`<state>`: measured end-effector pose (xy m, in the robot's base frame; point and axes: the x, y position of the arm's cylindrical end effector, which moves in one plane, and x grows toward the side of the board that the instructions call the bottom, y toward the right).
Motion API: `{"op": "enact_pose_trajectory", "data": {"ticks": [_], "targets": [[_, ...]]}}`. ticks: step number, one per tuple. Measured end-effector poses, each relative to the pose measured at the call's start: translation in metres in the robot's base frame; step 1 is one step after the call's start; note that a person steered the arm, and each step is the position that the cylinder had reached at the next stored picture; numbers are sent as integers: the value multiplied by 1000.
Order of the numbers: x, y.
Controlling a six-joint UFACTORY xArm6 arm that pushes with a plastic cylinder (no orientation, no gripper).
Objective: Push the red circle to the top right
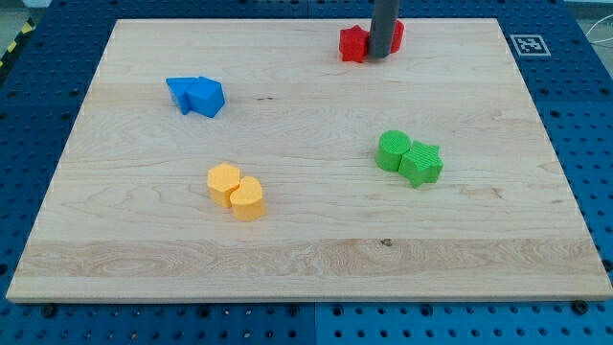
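Note:
Two red blocks lie near the board's top edge, right of centre. One red block (353, 44) is on the left of my rod. The other red block (397, 34) is mostly hidden behind the rod, and only its right edge shows. The one behind the rod is the circle. My tip (383, 55) rests between the two, touching or almost touching both.
Two blue blocks (195, 96) sit together at the upper left. Two orange blocks (237, 191) sit together left of centre, lower down. A green round block (392, 150) and a green star-like block (421, 164) sit together right of centre. The wooden board (536, 240) lies on a blue perforated table.

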<state>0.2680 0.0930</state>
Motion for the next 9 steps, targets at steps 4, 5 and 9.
{"op": "enact_pose_trajectory", "data": {"ticks": [4, 5, 9], "targets": [[-18, 44], [-17, 68], [-31, 59]]}}
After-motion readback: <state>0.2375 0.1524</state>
